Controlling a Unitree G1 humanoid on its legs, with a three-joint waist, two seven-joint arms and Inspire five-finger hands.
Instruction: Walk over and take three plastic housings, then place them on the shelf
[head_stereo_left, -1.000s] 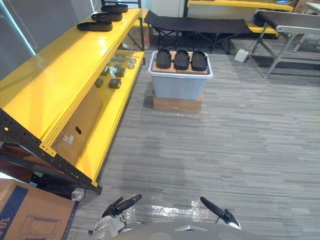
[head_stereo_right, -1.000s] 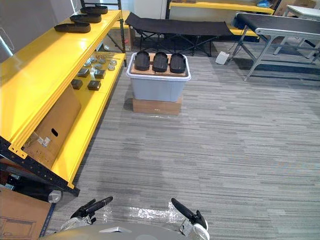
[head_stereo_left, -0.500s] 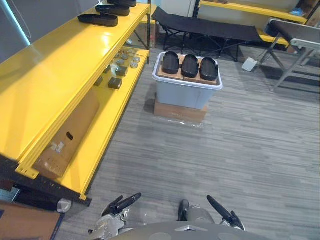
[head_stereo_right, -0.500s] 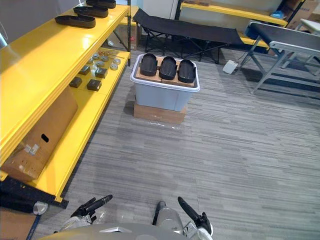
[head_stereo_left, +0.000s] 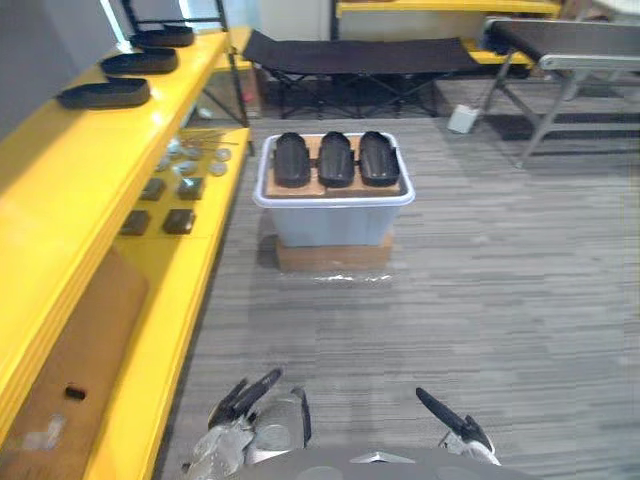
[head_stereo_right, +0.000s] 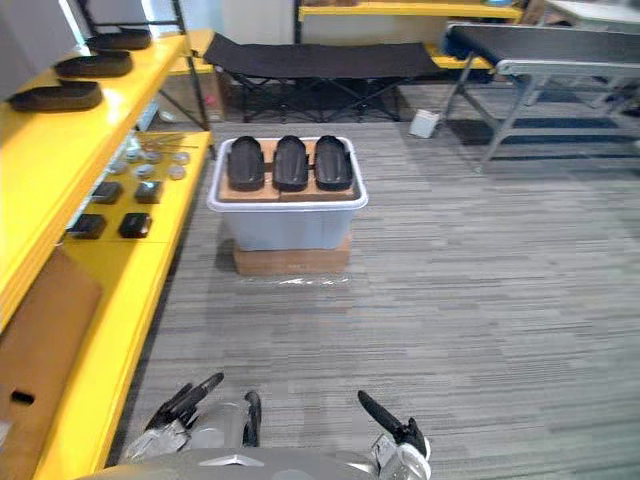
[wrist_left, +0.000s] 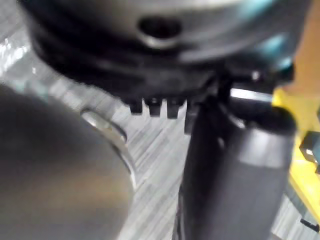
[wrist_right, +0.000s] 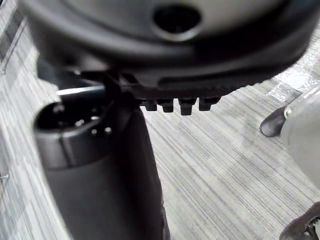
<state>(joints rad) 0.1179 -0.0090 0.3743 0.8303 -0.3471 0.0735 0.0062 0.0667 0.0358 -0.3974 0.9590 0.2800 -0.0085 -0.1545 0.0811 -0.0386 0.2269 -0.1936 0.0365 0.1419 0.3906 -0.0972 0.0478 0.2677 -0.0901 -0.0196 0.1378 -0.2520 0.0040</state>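
Black left hand (head_stereo_left: 245, 397) and right hand (head_stereo_left: 440, 410) hang with fingers loosely straight, holding nothing, well short of the bin (head_stereo_left: 335, 222). The camera has turned and now faces the bin squarely from closer. Atop the bin, three housings (head_stereo_left: 336, 159) lie side by side, long axes pointing away from the robot, far from all fingers. The shelf (head_stereo_left: 60, 190) runs left of the bin.

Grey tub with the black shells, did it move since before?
No. The grey tub still sits on its cardboard box; only the camera shifted.
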